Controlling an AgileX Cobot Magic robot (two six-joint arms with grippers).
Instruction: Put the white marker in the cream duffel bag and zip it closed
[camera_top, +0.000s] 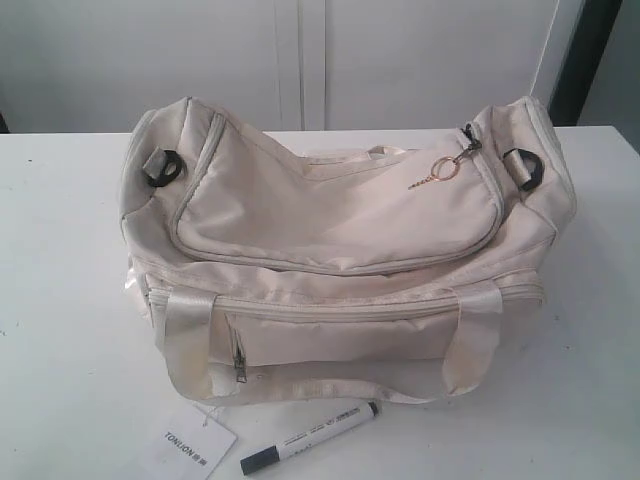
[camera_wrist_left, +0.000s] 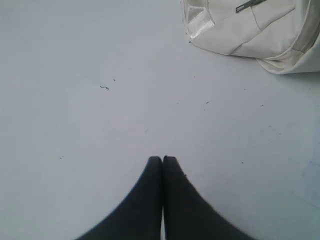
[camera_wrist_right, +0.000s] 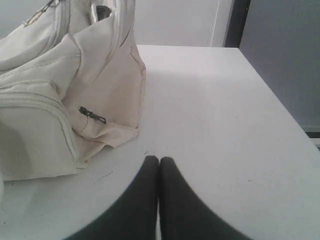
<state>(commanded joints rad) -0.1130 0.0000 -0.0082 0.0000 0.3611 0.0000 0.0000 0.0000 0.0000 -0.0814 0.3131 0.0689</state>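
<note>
A: Where is the open room on the bench (camera_top: 60, 300)?

B: On both sides. The cream duffel bag (camera_top: 340, 250) fills the middle and reaches nearly to the far edge. Bare surface runs from it to the left edge and the right edge. At the near edge only a narrow strip stays clear in front of the bag.

A: What lies in that strip?

B: The white marker (camera_top: 310, 437), slanted, its dark cap towards the near edge. It lies just in front of the bag's lower strap handle. A white paper tag (camera_top: 187, 442) lies just beside the cap end.

A: And the left gripper (camera_wrist_left: 162, 159)?

B: Closed, its fingers pressed together, holding nothing. It hangs over bare bench, well apart from the bag's end.

A: The right gripper (camera_wrist_right: 159, 159)?

B: Also closed and empty-handed. It sits near the bag's other end, with open bench stretching to the right edge.

A: How far is the marker from either one?

B: I cannot tell. Neither wrist view shows the marker.
</note>
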